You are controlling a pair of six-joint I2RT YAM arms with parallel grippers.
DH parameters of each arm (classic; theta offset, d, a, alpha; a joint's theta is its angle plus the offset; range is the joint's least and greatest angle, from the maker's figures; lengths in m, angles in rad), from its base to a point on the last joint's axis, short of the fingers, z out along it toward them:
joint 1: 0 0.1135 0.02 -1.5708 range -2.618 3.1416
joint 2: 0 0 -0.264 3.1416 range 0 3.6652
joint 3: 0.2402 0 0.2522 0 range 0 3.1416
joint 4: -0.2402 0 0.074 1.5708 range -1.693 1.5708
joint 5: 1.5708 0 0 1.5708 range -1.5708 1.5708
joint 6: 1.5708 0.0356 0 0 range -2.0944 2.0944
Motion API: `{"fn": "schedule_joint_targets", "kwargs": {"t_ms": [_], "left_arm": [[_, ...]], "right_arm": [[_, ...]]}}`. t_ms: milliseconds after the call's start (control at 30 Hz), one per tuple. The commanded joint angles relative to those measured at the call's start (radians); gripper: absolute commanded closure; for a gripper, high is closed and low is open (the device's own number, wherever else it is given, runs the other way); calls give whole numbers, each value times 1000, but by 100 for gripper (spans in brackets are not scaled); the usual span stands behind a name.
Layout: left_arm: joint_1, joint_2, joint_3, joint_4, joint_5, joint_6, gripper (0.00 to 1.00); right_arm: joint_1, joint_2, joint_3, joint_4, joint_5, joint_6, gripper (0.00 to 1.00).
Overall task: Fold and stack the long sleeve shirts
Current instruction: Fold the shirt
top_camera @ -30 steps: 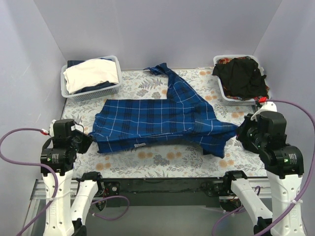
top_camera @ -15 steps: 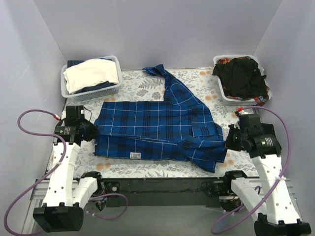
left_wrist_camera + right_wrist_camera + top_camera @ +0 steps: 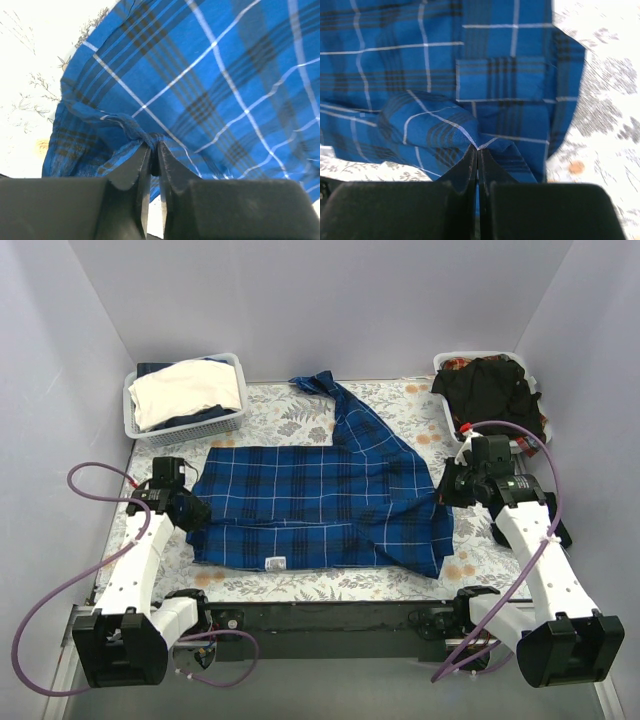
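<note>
The royal-blue plaid long sleeve shirt [image 3: 320, 505] lies spread on the flowered table [image 3: 300, 420], small white label [image 3: 275, 562] near its front edge. One sleeve [image 3: 330, 390] trails toward the back. My left gripper [image 3: 196, 512] is at the shirt's left edge, and its jaws [image 3: 154, 146] pinch a bunched fold of plaid cloth. My right gripper [image 3: 446, 490] is at the right edge, shut [image 3: 478, 149] on a raised fold of the same shirt. A plain black shirt [image 3: 490, 395] lies heaped in the back-right basket.
A white lattice basket [image 3: 150, 430] at the back left holds folded cream and dark cloth. Another white basket [image 3: 452, 425] stands at the back right. Purple cables loop beside both arms. Grey walls close in the table on three sides.
Both arms came down and moved inward with the shirt's ends. The plaid shirt now lies flatter and squarer, its right end folded in.
</note>
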Motion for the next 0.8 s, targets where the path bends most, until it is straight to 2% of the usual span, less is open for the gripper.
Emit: {"fn": "schedule_joint_targets", "kwargs": {"t_ms": [0,33,67,167,200,367,467,633,667,767], "left_arm": [[3,34,-38,58,26,19,84],[3,41,-43,61,29,23,80],[3,46,-40,61,26,26,62],[3,51,0,50,9,37,42],[3,49,18,40,-10,39,38],[3,31,84,60,3,40,34],[3,43,92,89,43,37,34],[3,80,92,156,122,68,35],[3,94,95,167,132,74,35],[3,118,112,184,143,85,35]], "right_arm": [[-1,12,-27,139,-145,-32,99],[-2,25,-28,139,-149,-32,99],[-1,32,-28,134,-151,-33,99],[-1,47,-16,73,-151,-14,99],[-2,47,-15,44,-133,8,99],[-1,33,-61,-212,53,154,99],[-1,-26,-108,-278,69,227,99],[-1,-111,-134,-358,-10,269,96],[-1,-123,-125,-379,-2,266,78],[-1,-140,-56,-415,29,264,58]]}}
